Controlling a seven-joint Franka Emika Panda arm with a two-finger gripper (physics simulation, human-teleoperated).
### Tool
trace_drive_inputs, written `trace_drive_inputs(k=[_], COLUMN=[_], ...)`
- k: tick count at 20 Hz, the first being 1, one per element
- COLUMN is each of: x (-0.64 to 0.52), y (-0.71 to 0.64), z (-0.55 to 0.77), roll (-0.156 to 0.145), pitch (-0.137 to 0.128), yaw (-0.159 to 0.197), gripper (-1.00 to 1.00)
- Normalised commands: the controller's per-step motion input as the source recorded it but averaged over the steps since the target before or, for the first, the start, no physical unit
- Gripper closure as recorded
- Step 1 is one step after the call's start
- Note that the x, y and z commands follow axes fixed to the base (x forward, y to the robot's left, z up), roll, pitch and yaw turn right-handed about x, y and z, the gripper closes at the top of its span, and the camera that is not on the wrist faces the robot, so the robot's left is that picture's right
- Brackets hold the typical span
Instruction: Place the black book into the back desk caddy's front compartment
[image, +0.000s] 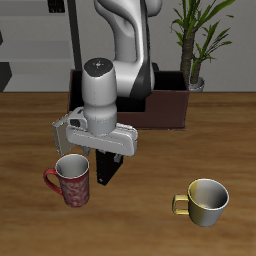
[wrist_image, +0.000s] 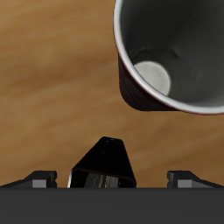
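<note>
The red mug (image: 71, 180) stands just beside the gripper (image: 104, 168) at its nine o'clock, crowding that side. At three o'clock the tabletop (image: 150, 215) lies bare toward the yellow mug (image: 205, 200). The back desk caddy (image: 165, 108) sits at twelve o'clock, behind the arm.

A wooden tabletop (image: 150, 225) of warm brown grain fills the near ground. Behind it, a pale grey wall (image: 50, 30). A potted plant (image: 200, 40) stands at the far edge.
</note>
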Motion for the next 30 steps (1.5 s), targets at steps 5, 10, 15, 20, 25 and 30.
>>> trace_drive_inputs(k=[5, 10, 15, 20, 25, 30], x=[-0.02, -0.09, -0.16, -0.39, -0.39, -0.45], y=[0.25, 0.12, 0.02, 0.15, 0.16, 0.07], z=[-0.10, 0.27, 0.44, 0.76, 0.80, 0.68], roll=[0.039, 0.022, -0.002, 0.033, 0.034, 0.004], pitch=[0.008, -0.023, -0.015, -0.069, -0.033, -0.063], yaw=[0.035, 0.026, 0.059, 0.162, 0.166, 0.188], gripper=[1.00, 1.00, 1.00, 1.00, 1.00, 1.00])
